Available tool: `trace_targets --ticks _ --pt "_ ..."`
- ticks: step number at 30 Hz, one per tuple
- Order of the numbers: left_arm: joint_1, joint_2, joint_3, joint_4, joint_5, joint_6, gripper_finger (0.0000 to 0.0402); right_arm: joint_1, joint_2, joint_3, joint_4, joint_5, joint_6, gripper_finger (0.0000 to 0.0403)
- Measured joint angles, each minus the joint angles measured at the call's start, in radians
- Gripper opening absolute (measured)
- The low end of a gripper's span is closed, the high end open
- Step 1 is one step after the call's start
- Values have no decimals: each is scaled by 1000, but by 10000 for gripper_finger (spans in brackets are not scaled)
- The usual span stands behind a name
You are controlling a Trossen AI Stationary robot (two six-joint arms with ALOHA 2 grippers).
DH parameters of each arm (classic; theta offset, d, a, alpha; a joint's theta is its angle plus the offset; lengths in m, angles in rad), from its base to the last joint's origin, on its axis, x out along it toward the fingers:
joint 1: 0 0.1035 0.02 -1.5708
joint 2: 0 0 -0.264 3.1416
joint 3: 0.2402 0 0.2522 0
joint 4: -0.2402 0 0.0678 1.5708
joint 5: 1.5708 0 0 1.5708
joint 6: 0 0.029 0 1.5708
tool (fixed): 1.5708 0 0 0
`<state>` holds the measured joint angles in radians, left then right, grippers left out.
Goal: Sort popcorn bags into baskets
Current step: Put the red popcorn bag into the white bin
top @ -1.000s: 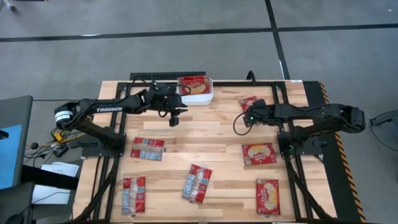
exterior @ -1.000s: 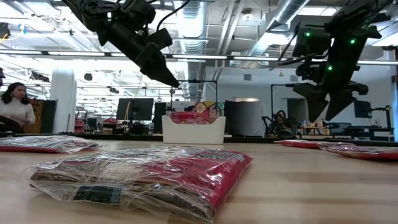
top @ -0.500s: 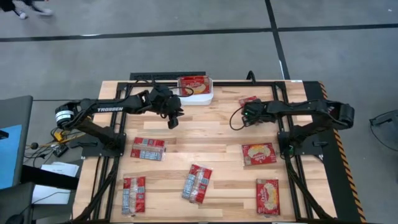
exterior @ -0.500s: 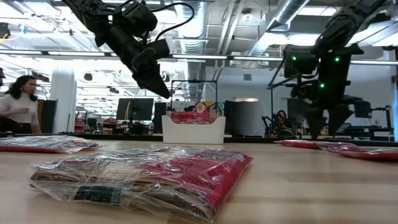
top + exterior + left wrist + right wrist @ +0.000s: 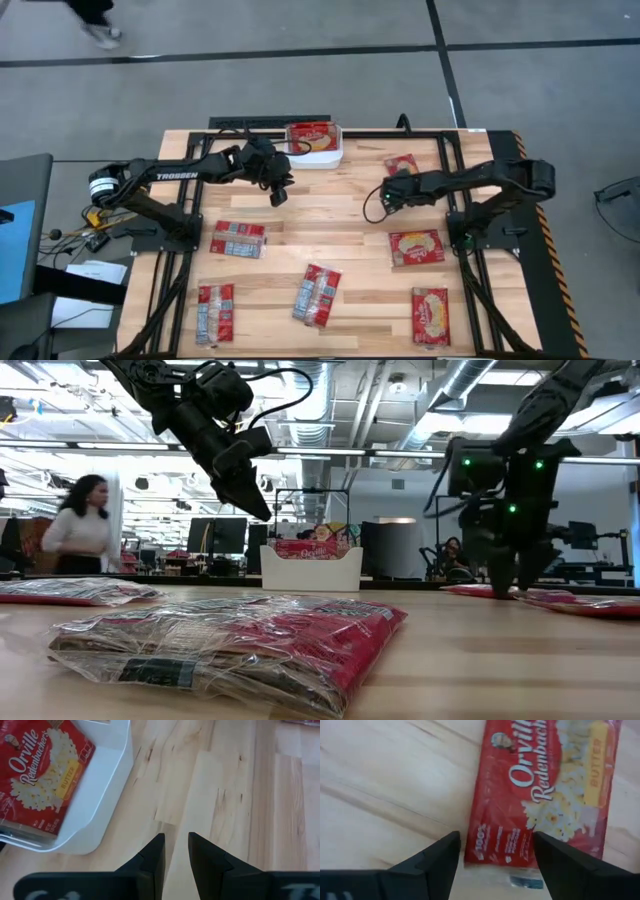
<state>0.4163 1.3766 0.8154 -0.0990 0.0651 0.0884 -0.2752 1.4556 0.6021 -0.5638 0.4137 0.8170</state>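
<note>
The right gripper (image 5: 392, 192) sits low over the wooden table (image 5: 340, 210), its fingers (image 5: 436, 857) spread wide and holding nothing; in the right wrist view the near end of a red Orville Redenbacher's butter popcorn bag (image 5: 545, 795) lies flat between and just ahead of the fingertips, picture face up. In the high view this same bag (image 5: 402, 164) lies just beyond the right gripper, toward the far edge. The left gripper (image 5: 281, 192) hangs above the table, clear of the surface, its fingers (image 5: 155, 855) close together with a narrow gap and nothing between them. Just beside it, on the far side, stands the white plastic bin (image 5: 327, 157), which holds popcorn bags; the top bag (image 5: 42, 775) lies picture face up inside. Well apart from both grippers, five further bags lie flat nearer the front: one printed-side up (image 5: 238, 239) on the left arm's side, two (image 5: 215, 312) and (image 5: 317, 295) at the front left, and two picture-side up (image 5: 417, 247) and (image 5: 430, 315) on the right arm's side. In the low view a person (image 5: 80, 530) shows in the room behind.
</note>
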Motion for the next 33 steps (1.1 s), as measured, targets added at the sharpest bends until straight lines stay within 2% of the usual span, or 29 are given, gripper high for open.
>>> trace_targets --ticks 3,5,8,11,12,16,21,27,29,33 --pt "0 0 0 0 1 0 73 -6 65 5 36 6 -36 247" --pt "-3 0 0 0 1 0 73 -9 94 9 55 20 -35 213" --pt "-8 0 0 -1 1 -5 73 -9 97 9 58 10 -30 135" --pt "-17 0 0 0 1 -6 73 1 61 0 49 -6 -46 38" --pt "-20 0 0 0 1 -7 73 5 39 -4 44 -13 -58 22" --pt "-37 0 0 3 1 -5 73 51 -68 -10 12 -56 -65 23" --pt "-61 0 0 28 1 24 73 166 -250 -8 15 -46 -72 6" --pt "-102 0 0 134 2 58 73 297 -451 -7 118 -40 -64 4" --pt "-117 0 0 186 1 65 73 331 -498 -7 155 -12 -64 5" --pt "-157 1 0 297 0 106 83 385 -537 -6 284 111 -60 4"
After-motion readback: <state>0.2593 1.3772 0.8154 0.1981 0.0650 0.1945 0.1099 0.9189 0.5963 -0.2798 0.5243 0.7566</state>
